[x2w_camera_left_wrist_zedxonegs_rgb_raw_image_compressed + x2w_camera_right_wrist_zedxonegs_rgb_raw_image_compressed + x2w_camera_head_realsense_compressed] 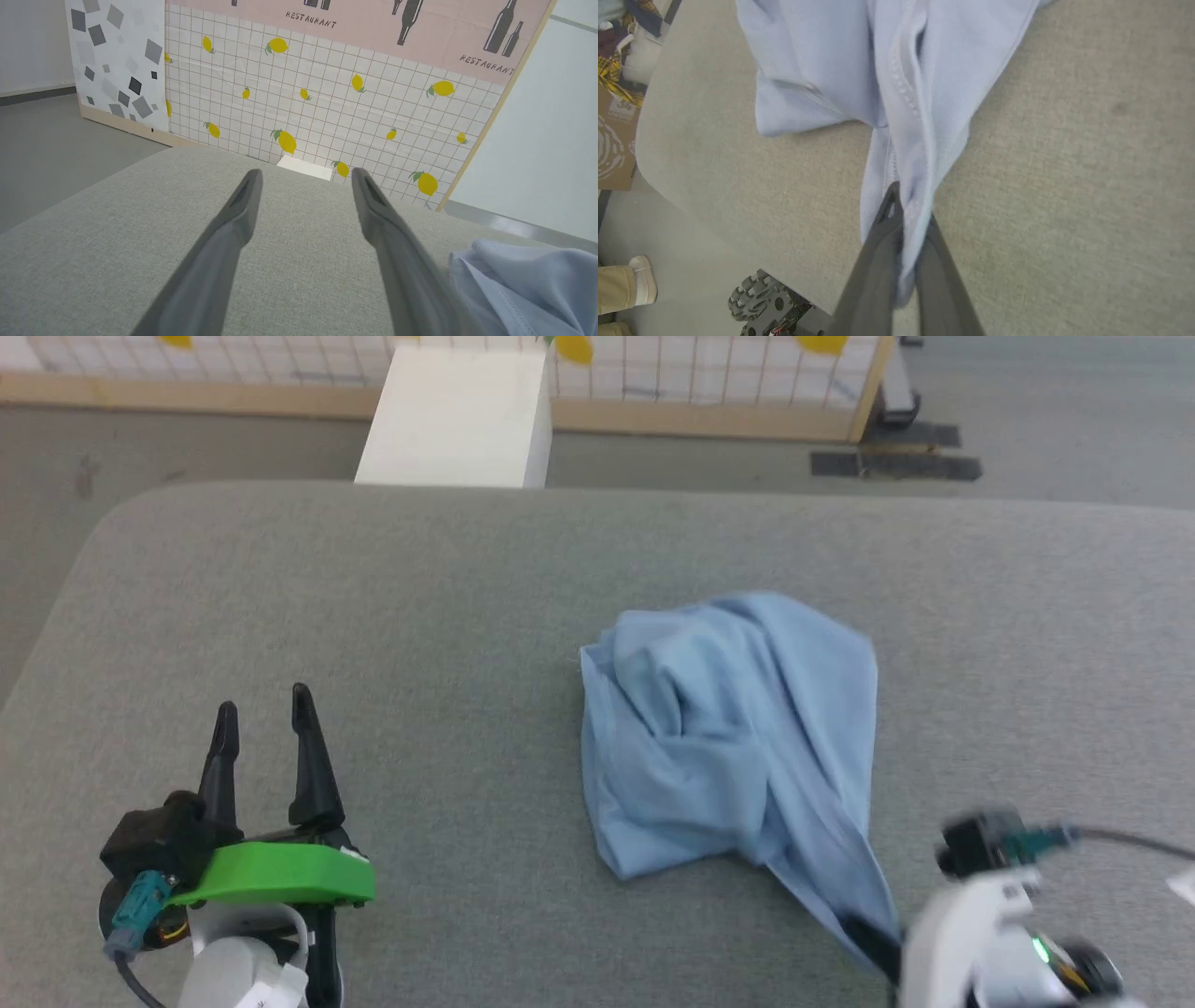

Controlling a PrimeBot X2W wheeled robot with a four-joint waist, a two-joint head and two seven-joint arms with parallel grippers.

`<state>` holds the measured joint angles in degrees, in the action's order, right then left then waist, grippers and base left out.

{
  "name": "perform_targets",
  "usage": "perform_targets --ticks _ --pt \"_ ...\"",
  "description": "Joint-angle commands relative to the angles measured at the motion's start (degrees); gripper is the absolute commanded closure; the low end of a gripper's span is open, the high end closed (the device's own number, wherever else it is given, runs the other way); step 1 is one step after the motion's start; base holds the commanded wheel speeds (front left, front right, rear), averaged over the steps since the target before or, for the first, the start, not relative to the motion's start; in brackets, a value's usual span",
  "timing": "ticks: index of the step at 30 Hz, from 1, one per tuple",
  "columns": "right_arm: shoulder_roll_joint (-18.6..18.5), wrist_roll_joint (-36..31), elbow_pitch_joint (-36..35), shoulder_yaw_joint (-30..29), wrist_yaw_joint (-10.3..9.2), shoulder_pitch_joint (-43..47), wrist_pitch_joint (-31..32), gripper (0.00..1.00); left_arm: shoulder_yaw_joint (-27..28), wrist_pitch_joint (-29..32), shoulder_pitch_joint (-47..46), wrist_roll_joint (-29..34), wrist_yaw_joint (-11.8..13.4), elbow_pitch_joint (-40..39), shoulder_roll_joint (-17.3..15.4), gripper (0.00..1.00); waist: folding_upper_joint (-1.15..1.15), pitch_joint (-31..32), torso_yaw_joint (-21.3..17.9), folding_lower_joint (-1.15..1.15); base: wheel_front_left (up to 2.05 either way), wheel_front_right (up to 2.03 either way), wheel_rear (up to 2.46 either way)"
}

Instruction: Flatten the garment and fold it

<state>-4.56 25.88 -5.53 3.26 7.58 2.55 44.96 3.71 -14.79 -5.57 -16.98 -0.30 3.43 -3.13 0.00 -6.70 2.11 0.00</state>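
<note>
Shirt point(728, 737) is crumpled in a heap on the grey bench point(467, 597), right of centre and nearer the front edge. One corner is drawn out into a taut tail toward the lower right.

Right end effector point(870, 935) is clamped on that tail. In the right wrist view both fingers are pinched together at point(909, 210) with a stitched hem of the shirt point(859, 70) squeezed between them. The cloth rises from the grip in a narrow ridge, and the rest of the heap lies on the bench.

Left end effector point(263, 702) is at the lower left, well apart from the shirt, fingers spread wide with nothing between them. In the left wrist view it point(306, 171) is held well above bare bench fabric, with the edge of the shirt point(523, 280) off to the side.

White box point(457, 415) stands on the floor behind the bench's far edge, in front of a lemon-print panel point(327, 107). In the right wrist view, a person's shoe point(642, 280) and a wheel point(754, 298) of the robot's base are on the floor beside the bench.
</note>
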Motion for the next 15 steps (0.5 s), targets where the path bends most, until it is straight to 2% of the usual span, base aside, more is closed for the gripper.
perform_targets --ticks 1,5,8,9,10,13,15 --pt "-1.54 -0.48 -1.91 -1.31 -0.09 4.05 3.02 1.00 0.39 -0.20 0.78 0.32 -0.32 -0.34 0.23 0.00 0.00 3.45 -3.02 0.00 0.00 0.00 0.00" --pt "-2.18 -7.24 -4.50 -7.74 -0.09 11.56 9.73 1.00 0.61 -0.20 1.58 0.25 -0.41 -0.65 0.24 0.00 0.00 4.40 -4.07 0.00 0.00 0.00 0.00" --pt "-0.57 -12.08 -5.16 -13.18 -0.09 13.20 10.19 1.00 0.26 -0.20 2.04 0.20 -0.46 -0.61 0.24 0.00 0.00 4.66 -4.36 0.00 0.00 0.00 0.00" --pt "-0.04 -13.97 -5.68 -14.92 -0.09 12.93 8.50 0.75 0.12 -0.20 2.15 0.18 -0.43 -0.60 0.24 0.00 0.00 4.74 -4.37 0.00 0.00 0.00 0.00" --pt "0.44 -14.80 -6.01 -16.30 -0.09 12.49 6.71 0.00 0.00 -0.20 2.21 0.17 -0.42 -0.58 0.24 0.00 0.00 4.76 -4.35 0.00 0.00 0.00 0.00" --pt "1.44 -16.76 -6.48 -19.89 -0.09 10.33 -0.90 0.00 -1.02 -0.20 2.57 -0.01 0.00 -0.84 0.24 0.00 0.00 4.82 -3.93 0.00 0.00 0.00 0.00" --pt "1.61 -15.32 -6.26 -21.20 -0.09 8.20 -7.49 0.00 -1.25 -0.20 2.48 -0.15 -0.17 -0.56 0.24 0.00 0.00 4.83 -3.56 0.00 0.00 0.00 0.00"
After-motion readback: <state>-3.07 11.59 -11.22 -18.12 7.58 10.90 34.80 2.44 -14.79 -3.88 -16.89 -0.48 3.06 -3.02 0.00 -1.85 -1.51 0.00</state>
